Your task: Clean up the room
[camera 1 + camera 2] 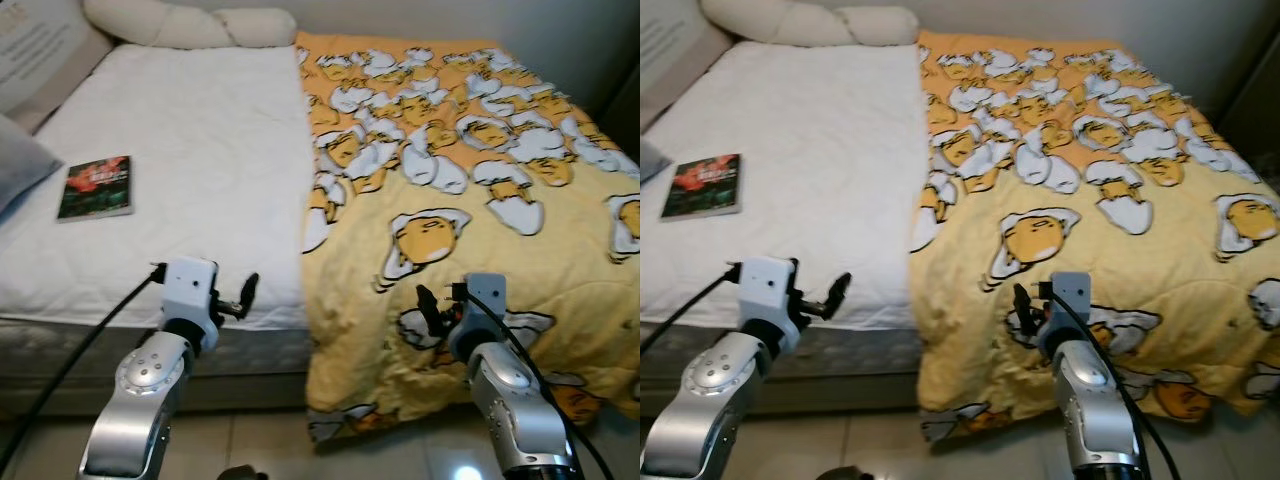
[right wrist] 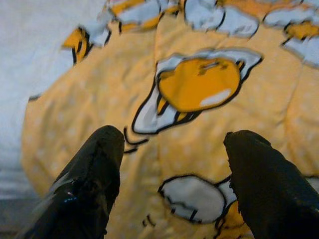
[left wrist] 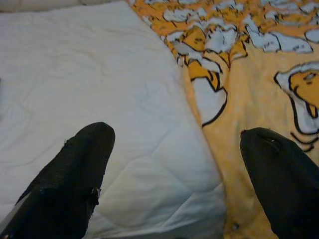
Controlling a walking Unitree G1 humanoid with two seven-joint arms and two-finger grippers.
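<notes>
Both end effectors, left (image 1: 246,292) and right (image 1: 427,305), hover wide apart and empty at the bed's (image 1: 200,150) foot edge, apparently poised to spread the quilt (image 1: 460,200) covering its right half.

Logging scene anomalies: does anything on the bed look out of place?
The yellow quilt covers only the bed's right half, leaving the white sheet bare. A book lies loose on the sheet near its left edge.
</notes>
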